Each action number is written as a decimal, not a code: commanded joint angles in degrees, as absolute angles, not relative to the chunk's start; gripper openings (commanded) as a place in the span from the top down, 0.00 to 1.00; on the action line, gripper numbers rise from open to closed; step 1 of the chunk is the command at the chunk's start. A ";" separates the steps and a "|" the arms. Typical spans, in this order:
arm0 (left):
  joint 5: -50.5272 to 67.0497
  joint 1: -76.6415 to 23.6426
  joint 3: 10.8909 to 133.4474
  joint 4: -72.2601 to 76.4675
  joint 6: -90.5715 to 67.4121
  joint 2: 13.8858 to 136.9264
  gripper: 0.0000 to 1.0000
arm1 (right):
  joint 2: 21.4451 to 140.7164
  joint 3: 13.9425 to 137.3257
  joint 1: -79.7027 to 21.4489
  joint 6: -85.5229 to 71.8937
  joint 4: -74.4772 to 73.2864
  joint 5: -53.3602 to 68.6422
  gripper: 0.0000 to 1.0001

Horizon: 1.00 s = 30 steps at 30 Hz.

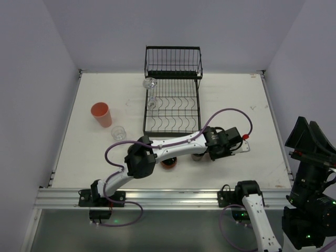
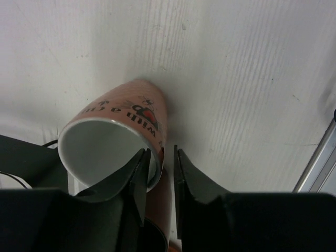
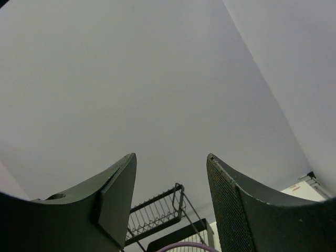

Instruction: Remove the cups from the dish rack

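The black wire dish rack (image 1: pixel 173 89) stands at the back centre, with a clear wine glass at its left edge. My left gripper (image 1: pixel 237 144) reaches right of the rack, low over the table. In the left wrist view it (image 2: pixel 161 173) is slightly open around the wall of a pink mug (image 2: pixel 126 118) with dark lettering, one finger inside the white interior and one outside. The mug stands upright on the table. My right gripper (image 3: pixel 170 178) is open and empty, pointing up at the wall; it shows at the right in the top view (image 1: pixel 310 137).
A salmon tumbler (image 1: pixel 101 114) and a clear glass (image 1: pixel 119 132) stand on the table left of the rack. An orange-red cup (image 1: pixel 169 164) and a dark mug (image 1: pixel 198 156) sit partly under my left arm. The table's metal edge rail (image 2: pixel 315 168) is close to the pink mug.
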<state>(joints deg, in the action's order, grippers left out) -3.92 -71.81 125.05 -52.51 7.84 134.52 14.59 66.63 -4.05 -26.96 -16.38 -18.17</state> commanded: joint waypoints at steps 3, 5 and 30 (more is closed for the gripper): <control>-7.64 -72.16 128.32 -53.18 9.23 135.26 0.62 | 14.68 66.09 -3.78 -27.42 -14.24 -16.87 0.42; -8.17 -72.16 128.76 -52.82 9.23 135.09 0.56 | 14.76 66.18 -3.78 -27.33 -14.15 -16.79 0.42; -18.72 -70.58 128.41 -37.96 3.60 122.52 0.25 | 21.45 71.02 -3.87 -29.09 -14.59 -4.75 0.38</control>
